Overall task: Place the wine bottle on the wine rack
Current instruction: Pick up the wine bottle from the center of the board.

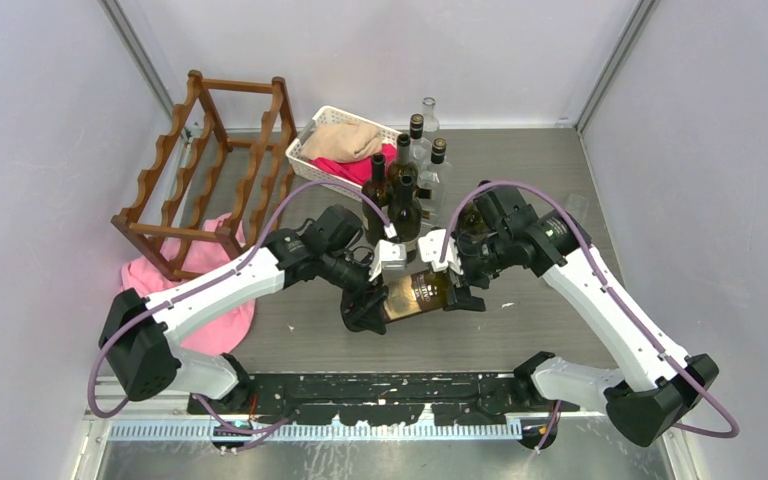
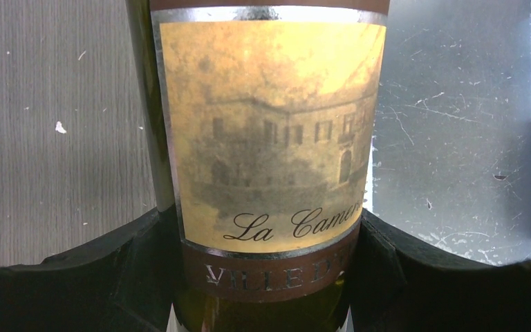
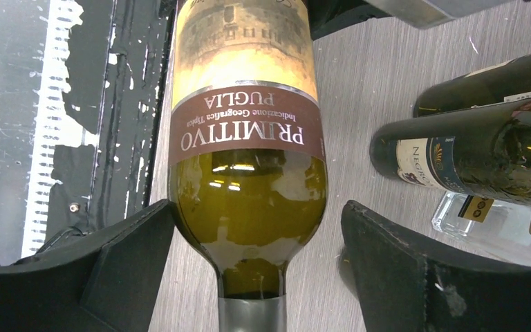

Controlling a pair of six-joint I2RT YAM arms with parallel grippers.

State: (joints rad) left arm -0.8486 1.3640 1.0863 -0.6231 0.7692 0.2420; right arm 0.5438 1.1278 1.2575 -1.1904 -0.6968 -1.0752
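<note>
So from the top camera: grey table [image 1: 300, 335], and the biggest thing on it is the wine rack [image 1: 165, 160], way out at 10 o'clock with nothing in it. A pink cloth [image 1: 152, 274] lies just at its 6 o'clock side, touching the rack's foot. A white basket [image 1: 305, 152] with a tan and a pink rag in it sits around 11, and a bunch of standing bottles [image 1: 405, 190] is right beside it at 12.

The wine bottle [image 1: 422, 290] is nowhere near the rack. It's lying sideways dead centre, neck toward 3 o'clock, label up. It's lifted off the table.

The left gripper [image 1: 375, 305] is clamped on the label end, both fingers [image 2: 110, 277] pressed against the glass. The right gripper [image 1: 455, 290] straddles the shoulder with its jaws wide, and one finger [image 3: 401, 270] is clearly off the glass.
</note>
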